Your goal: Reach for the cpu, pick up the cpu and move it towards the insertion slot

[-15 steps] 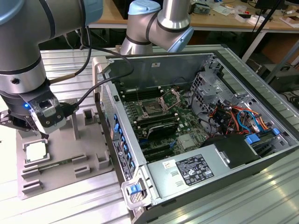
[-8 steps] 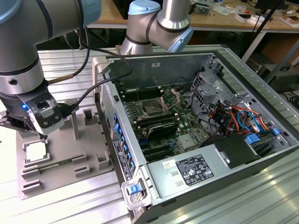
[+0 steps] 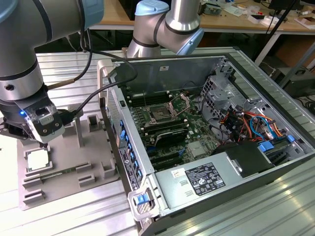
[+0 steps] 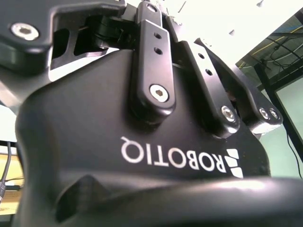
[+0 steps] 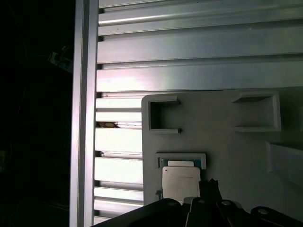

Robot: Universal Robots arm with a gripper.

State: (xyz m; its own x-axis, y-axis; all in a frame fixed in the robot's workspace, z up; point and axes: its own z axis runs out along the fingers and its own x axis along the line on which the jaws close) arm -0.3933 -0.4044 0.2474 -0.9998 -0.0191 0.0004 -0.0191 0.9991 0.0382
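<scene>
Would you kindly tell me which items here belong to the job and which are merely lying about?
Job: silvery-white square cpu; dark silver-framed insertion slot.
Lying about: pale-grey square heatsink; orange and blue cables; long black memory slots.

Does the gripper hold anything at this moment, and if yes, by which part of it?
Nothing, as far as can be seen. The cpu lies in the grey tray, and the gripper hangs close above it.

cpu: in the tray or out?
In: the cpu lies flat in its recess of the grey tray, not lifted.
</scene>
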